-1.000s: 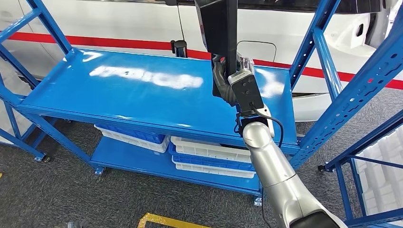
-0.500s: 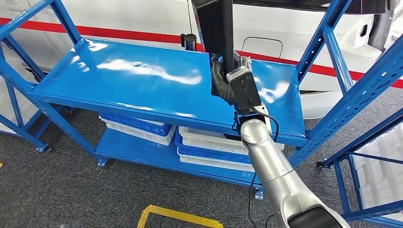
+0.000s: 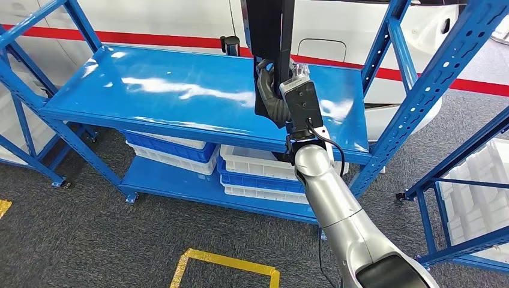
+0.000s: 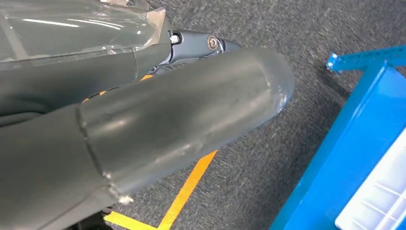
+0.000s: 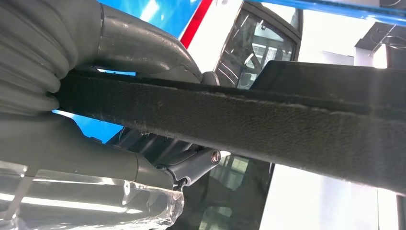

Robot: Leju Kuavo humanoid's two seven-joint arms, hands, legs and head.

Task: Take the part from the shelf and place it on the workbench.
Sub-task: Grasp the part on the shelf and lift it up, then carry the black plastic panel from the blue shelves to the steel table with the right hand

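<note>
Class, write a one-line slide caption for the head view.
Right hand holds a black part upright above the blue shelf, trays stacked below.

Blue shelf (image 3: 180, 114), glossy top deck, stacked blue and white trays (image 3: 252, 174) on lower deck

Part (image 3: 268, 36) top cut off by frame edge; right hand (image 3: 277, 99) fingers hidden behind it.
</note>
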